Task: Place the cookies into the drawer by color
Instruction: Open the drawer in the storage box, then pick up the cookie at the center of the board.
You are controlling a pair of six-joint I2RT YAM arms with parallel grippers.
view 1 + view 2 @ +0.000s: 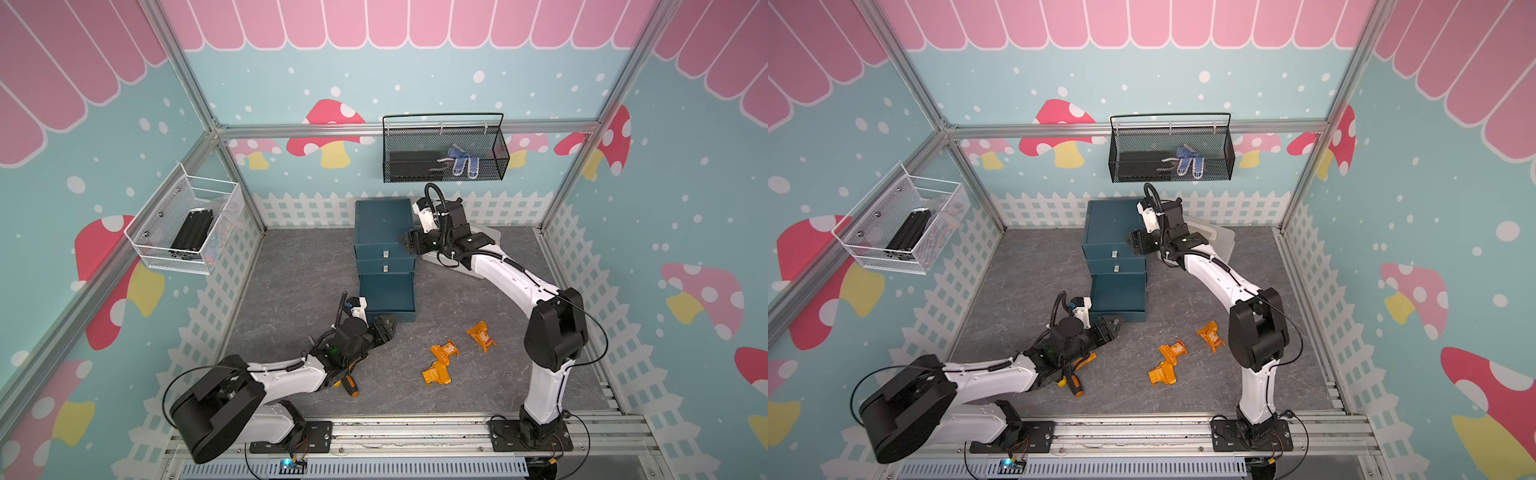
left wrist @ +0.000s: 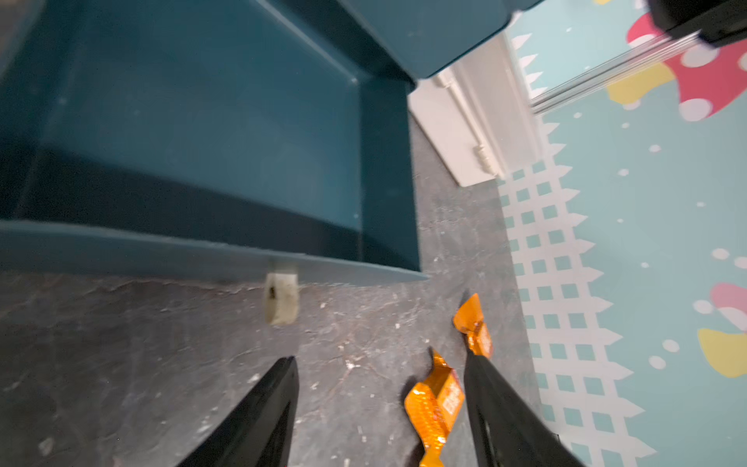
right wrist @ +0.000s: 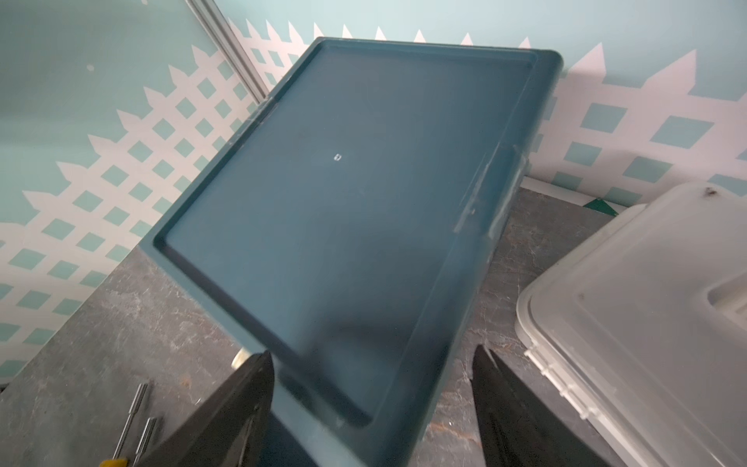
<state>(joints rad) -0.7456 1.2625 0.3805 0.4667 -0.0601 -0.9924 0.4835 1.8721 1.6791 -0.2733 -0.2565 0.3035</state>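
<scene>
We see the left arm point(image 1: 282, 374) lying low from its base on the near rail. Its white forearm stretches across the grey bench point(image 1: 291, 282) toward the middle. The left jaws point at the front of the open bottom drawer point(image 1: 386, 297). They are spread wide and hold nothing. In the left wrist view, that drawer's pale tab handle point(image 2: 282, 299) sits just ahead of them. A screwdriver point(image 1: 351, 385) with an orange and black handle lies under the wrist.

In the middle stands the drawer point(image 1: 382, 224), a dark teal cabinet against the back wall. Its upper two drawers are shut. The bottom one stands pulled out toward us, its teal floor showing.

To the right, three orange cookies point(image 1: 444, 350) lie loose on the bench. Two of them touch and the third lies apart, all outside the drawer.

Further right, the right arm point(image 1: 511, 274) rises upright from the near rail and bends at a high black elbow. From there it slopes away and leftward to the cabinet's upper right edge. The right jaws are spread wide, with a corner of the cabinet's top between them. We cannot tell whether either side touches it. A pale grey case point(image 1: 1223, 241) lies on the bench behind that arm, just beside the cabinet.
</scene>
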